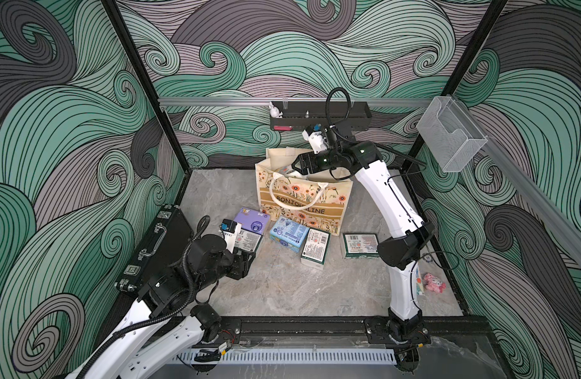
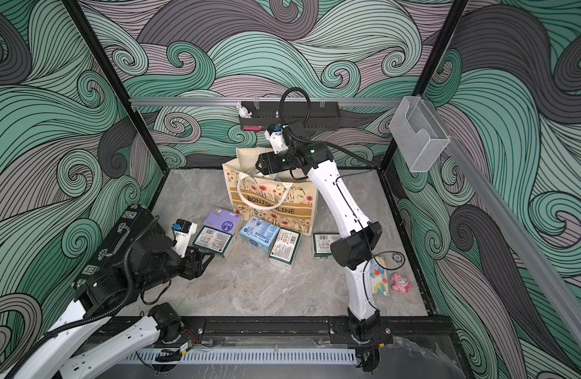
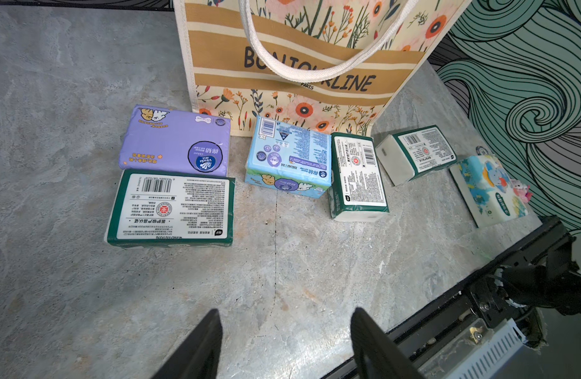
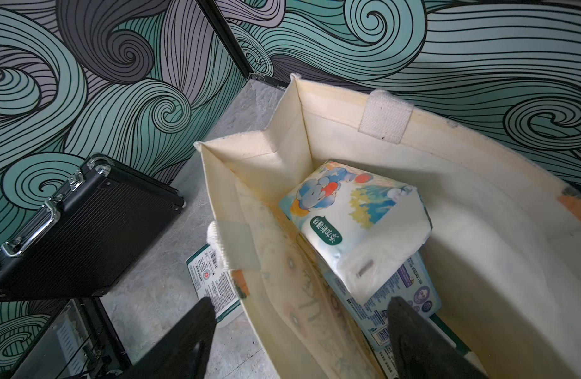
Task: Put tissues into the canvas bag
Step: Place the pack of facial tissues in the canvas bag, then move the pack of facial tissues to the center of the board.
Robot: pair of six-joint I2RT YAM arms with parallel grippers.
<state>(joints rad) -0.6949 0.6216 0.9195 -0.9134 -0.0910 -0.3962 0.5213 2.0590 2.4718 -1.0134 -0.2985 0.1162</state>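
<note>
The canvas bag (image 1: 304, 197) (image 2: 272, 201) (image 3: 299, 65) stands upright at the back of the floor. My right gripper (image 1: 294, 168) (image 2: 258, 165) (image 4: 302, 305) hovers open over its mouth, holding nothing. Inside lie an elephant-print tissue pack (image 4: 355, 216) and, under it, a light blue one (image 4: 404, 295). In front of the bag lie several packs: purple (image 1: 252, 220) (image 3: 177, 141), light blue (image 1: 288, 233) (image 3: 289, 154) and three green-white (image 3: 171, 206) (image 3: 358, 177) (image 3: 417, 154). Another elephant pack (image 2: 379, 275) (image 3: 489, 190) lies at the right. My left gripper (image 1: 246, 262) (image 3: 286, 313) is open and empty, just short of the nearest green-white pack.
A black hard case (image 1: 161, 239) (image 4: 79, 223) leans against the left wall beside my left arm. A pink plush toy (image 1: 433, 282) (image 2: 401, 282) sits by the right wall. On the walls hang a black shelf (image 1: 318, 115) and a clear holder (image 1: 450, 137).
</note>
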